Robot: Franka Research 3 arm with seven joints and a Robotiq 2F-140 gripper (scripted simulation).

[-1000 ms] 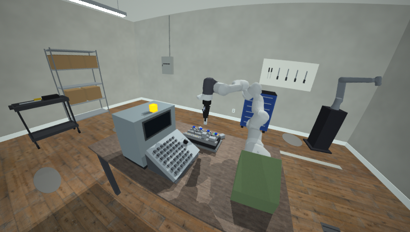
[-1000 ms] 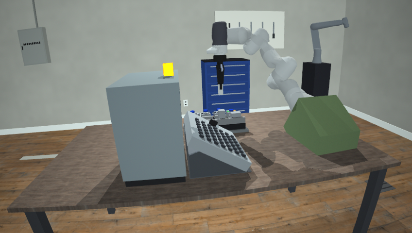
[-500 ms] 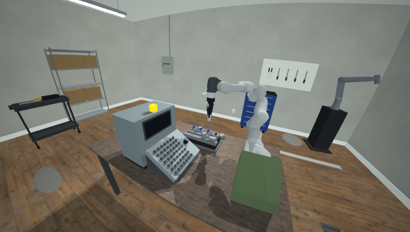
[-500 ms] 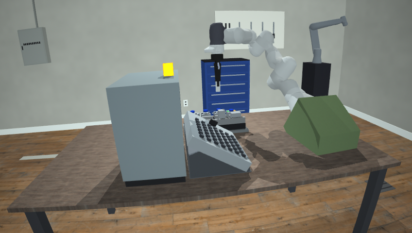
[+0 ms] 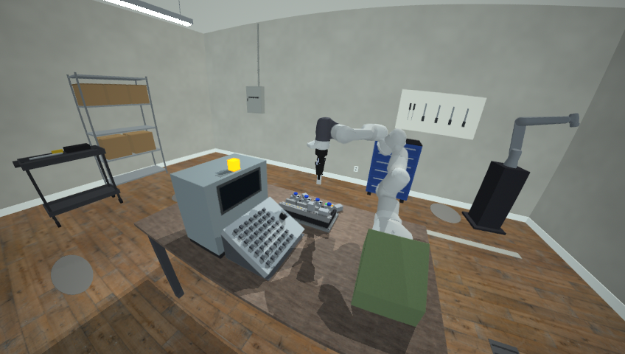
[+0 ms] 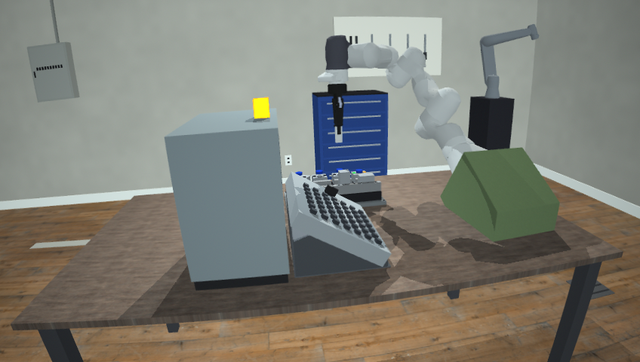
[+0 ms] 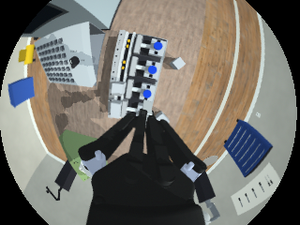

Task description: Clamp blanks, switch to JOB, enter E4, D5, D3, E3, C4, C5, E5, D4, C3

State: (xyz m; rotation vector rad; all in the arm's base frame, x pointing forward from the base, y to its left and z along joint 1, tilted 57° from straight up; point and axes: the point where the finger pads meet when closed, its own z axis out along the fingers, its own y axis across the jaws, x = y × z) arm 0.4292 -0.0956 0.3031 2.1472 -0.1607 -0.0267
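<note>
Judging by the pics, loading/clamping is the step in hand, prob. about half done. Amber lamp (image 5: 234, 164) (image 6: 261, 108) atop the cabinet (image 5: 199, 206) (image 6: 226, 201) is lit, so machine's in TEACH; JOB entry is not yet started.

Gripper (image 5: 318, 181) (image 6: 338, 139) (image 7: 145, 106) is narrow, fingers together, nothing held, pointing down above the vise unit (image 5: 306, 217) (image 6: 359, 196) (image 7: 117, 61) on the table (image 5: 333, 262) (image 6: 112, 251) (image 7: 136, 19).

Count: 4 valve knobs (image 5: 329, 204) (image 6: 319, 171) (image 7: 147, 94), blue, 3 of them visible in wrist view; 4 blanks, as far as I can tell: 2 seated blanks (image 5: 313, 205) (image 6: 343, 176) (image 7: 118, 89) at adjacent stations, 2 loose blanks (image 5: 338, 207) (image 7: 178, 63) by the unit's valve side. 1 selector (image 5: 282, 216) (image 6: 331, 190) (image 7: 74, 61), 1 lamp. Keys (image 5: 268, 263) (image 6: 379, 240): dozens, too small for an exact no.

Green + amber lenses show at the end station, so that one's prob. clamped; can't confirm the neighbor. Next: if its valve's out, push it in w/ closed fingertips, straight, w/o nudging the blank; then open up & fetch a loose one. Risk: clipping adj. knobs.

The gripper (image 5: 318, 181) (image 6: 338, 139) (image 7: 145, 106) is slightly higher than a second ago — shifted a little right in the top view, left in the exterior one. The arm (image 5: 394, 177) (image 6: 441, 109) is posed differently, its shadow (image 5: 306, 265) (image 6: 410, 234) displaced across the tabletop (image 5: 280, 298) (image 6: 112, 251).
</note>
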